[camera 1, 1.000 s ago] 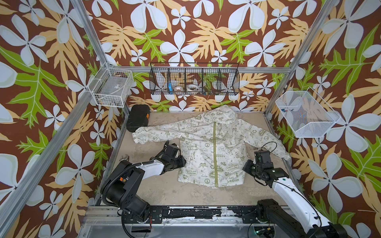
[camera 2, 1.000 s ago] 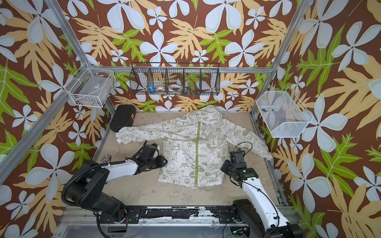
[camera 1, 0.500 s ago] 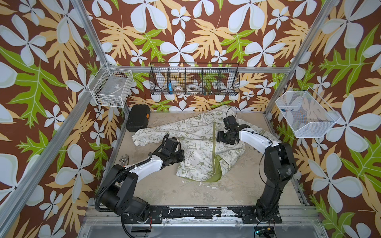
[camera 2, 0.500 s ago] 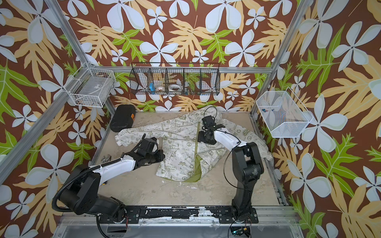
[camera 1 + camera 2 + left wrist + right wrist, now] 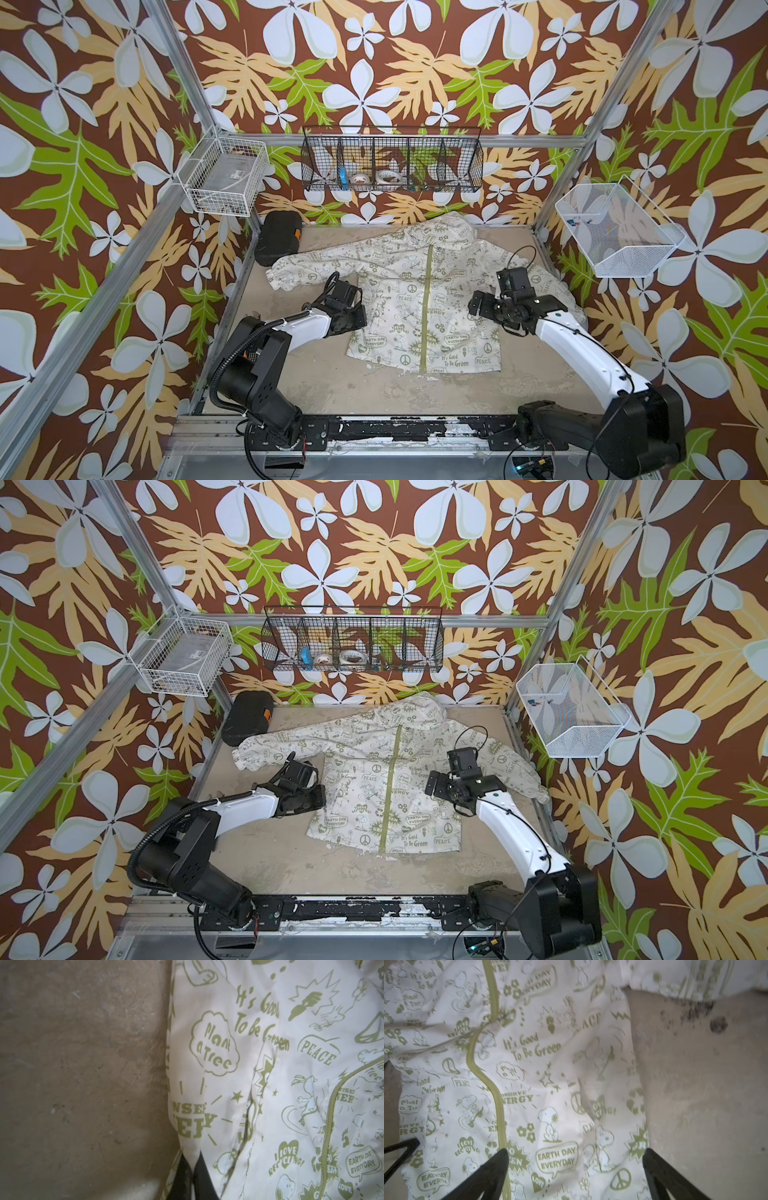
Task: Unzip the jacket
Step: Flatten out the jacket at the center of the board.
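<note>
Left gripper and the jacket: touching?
Touching. The left wrist view shows the left gripper shut on the jacket, its side edge pinched to a point between the fingers.

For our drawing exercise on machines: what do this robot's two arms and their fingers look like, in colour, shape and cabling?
The left arm and right arm match: a smooth white tapered link between boxy black joints. A ribbed black hose curves along the left one; a thin black wire loops over the right wrist. The fingers are black and pointed.

Cream, olive-printed jacket [image 5: 395, 299] lies flat, front up, zipped, sleeves spread.
</note>
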Motion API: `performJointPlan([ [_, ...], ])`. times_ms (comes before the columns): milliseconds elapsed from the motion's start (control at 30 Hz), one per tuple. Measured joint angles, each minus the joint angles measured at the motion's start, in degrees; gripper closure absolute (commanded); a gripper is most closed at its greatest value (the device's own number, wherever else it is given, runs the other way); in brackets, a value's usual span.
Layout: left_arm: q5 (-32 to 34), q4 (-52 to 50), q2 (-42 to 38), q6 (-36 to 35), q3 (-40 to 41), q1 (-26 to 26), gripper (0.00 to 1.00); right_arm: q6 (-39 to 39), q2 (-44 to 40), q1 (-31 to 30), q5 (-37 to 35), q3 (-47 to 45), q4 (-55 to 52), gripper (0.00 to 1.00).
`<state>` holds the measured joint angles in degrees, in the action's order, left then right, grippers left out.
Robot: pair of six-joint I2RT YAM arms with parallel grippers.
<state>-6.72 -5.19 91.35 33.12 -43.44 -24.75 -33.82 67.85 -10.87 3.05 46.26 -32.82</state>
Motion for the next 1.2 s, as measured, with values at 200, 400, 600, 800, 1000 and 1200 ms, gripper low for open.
performJointPlan([
  [200, 0.0, 0.8, -0.1, 0.0, 0.5, 0.0, 1.0, -2.1, 1.0, 4.6, 0.2, -10.9, 3.1, 0.12],
  [400, 0.7, 0.7, 0.0, 0.2, 1.2, 0.0, 1.0, 0.1, 10.2, 6.3, -1.6, -10.2, 7.6, 0.45],
  [600, 0.2, 3.8, -1.6, 1.6, 4.8, 0.0, 1.0, -3.2, 5.6, 2.5, -0.9, -17.1, 16.5, 1.0],
  [800, 1.1, 4.4, -8.7, 4.9, 12.0, -3.8, 1.0, -20.3, -14.8, -17.6, 0.5, -26.3, 7.8, 0.68],
  [1000, 2.3, -3.5, -18.6, 9.6, 16.3, -10.4, 0.74, -30.1, -29.2, -20.5, -3.4, -23.5, -5.8, 0.25],
  [1200, 9.9, -11.9, -23.7, 8.4, 7.9, -11.6, 0.0, -21.4, -16.4, -16.7, -8.4, -9.2, -5.1, 0.13],
])
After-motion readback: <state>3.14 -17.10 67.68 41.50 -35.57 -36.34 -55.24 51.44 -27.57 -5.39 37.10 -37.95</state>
